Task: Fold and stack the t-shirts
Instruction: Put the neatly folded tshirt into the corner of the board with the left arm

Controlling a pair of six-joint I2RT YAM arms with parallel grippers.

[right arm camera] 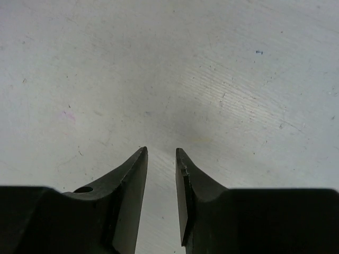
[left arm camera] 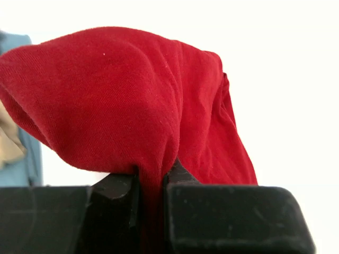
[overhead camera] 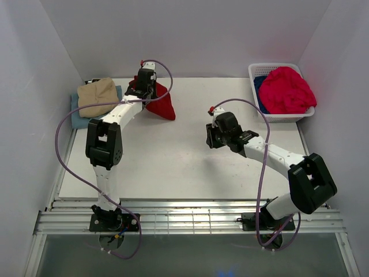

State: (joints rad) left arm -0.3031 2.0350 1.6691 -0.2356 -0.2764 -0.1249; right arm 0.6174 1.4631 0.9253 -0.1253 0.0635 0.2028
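Observation:
A dark red t-shirt (overhead camera: pixel 162 104) hangs bunched at the back left of the table, and my left gripper (overhead camera: pixel 145 92) is shut on a fold of it. In the left wrist view the red cloth (left arm camera: pixel 132 100) is pinched between the fingers of the left gripper (left arm camera: pixel 153 177). Left of it lies a folded tan t-shirt (overhead camera: pixel 98 96) on top of a light blue t-shirt (overhead camera: pixel 78 115). A bright pinkish-red t-shirt (overhead camera: pixel 286 90) and a deep blue one (overhead camera: pixel 260 103) lie in the basket. My right gripper (overhead camera: pixel 211 138) (right arm camera: pixel 161 153) hovers open over bare table, holding nothing.
The white lattice basket (overhead camera: pixel 285 117) stands at the back right corner of the white table (overhead camera: pixel 173 167). Pale walls close in the left, back and right sides. Purple cables loop from both arms.

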